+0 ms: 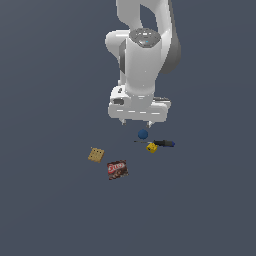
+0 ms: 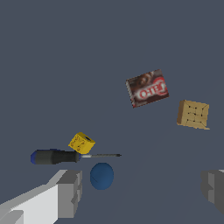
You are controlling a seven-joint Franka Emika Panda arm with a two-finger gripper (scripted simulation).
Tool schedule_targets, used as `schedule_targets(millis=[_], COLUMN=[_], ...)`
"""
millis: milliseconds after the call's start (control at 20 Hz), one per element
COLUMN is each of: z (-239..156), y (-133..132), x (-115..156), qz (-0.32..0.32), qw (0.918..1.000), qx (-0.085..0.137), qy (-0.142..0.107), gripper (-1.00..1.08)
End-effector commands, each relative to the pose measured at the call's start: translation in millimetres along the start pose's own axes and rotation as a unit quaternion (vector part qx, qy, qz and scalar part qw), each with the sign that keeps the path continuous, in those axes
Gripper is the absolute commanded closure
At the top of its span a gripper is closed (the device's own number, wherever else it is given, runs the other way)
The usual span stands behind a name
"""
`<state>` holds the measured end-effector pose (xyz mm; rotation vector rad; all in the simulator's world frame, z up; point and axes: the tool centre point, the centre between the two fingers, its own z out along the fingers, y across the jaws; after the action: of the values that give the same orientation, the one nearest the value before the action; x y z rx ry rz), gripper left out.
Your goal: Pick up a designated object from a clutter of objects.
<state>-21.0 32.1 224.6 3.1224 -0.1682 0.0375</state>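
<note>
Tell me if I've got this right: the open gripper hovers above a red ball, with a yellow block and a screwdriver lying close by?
Not quite: the ball is dark blue, as the wrist view shows. The rest holds: the open gripper hovers above it, with the yellow block and screwdriver close by.

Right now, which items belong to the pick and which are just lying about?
Job:
blue ball
gripper, open above it

Lying about:
yellow block
blue-handled tool
waffle-like square
red-brown packet
</note>
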Motion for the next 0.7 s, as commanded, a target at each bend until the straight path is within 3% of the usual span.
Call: schedule_targets(millis=[0, 650], z=[24, 119], y=[-8, -37], x=[-11, -77], qz=[0.015, 0.082], qw=[0.9999, 0.9966], qx=[0.0, 0.004], qy=[-0.002, -0.01], gripper=[-0.92, -0.92])
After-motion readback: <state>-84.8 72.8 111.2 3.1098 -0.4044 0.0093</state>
